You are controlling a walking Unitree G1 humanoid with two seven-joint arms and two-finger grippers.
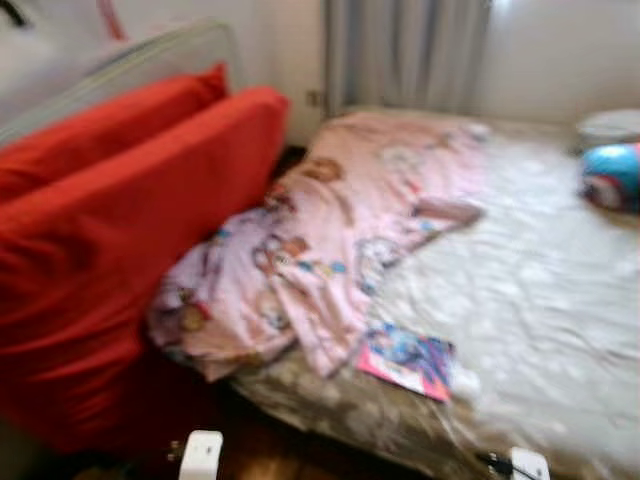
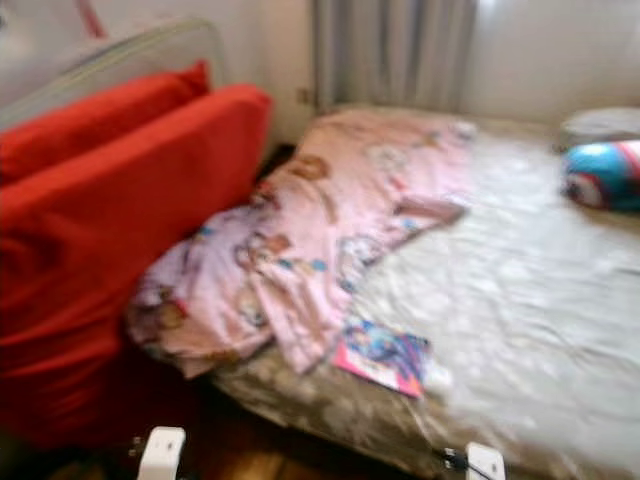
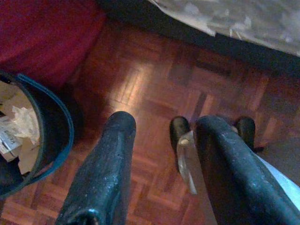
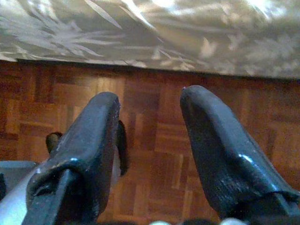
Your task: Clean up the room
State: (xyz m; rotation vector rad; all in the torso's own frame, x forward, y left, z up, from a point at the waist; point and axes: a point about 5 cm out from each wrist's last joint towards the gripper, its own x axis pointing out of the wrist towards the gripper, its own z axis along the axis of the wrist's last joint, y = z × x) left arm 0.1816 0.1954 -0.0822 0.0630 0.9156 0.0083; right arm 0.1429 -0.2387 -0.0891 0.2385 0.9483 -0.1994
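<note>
A crumpled pink patterned blanket (image 1: 330, 240) lies over the near left corner of the bed (image 1: 540, 300). A colourful booklet (image 1: 408, 361) rests on the bed's front edge beside it. A blue and pink pillow (image 1: 612, 175) sits at the far right. My left gripper (image 3: 161, 126) hangs open over the parquet floor (image 3: 150, 84), nothing between its fingers. My right gripper (image 4: 150, 103) also hangs open above the floor, close to the bed's side.
A red sofa (image 1: 110, 240) stands left of the bed, close to it. A dark bin (image 3: 42, 140) holding paper scraps sits on the floor by the left gripper. Grey curtains (image 1: 405, 55) hang behind the bed. The eye views are blurred.
</note>
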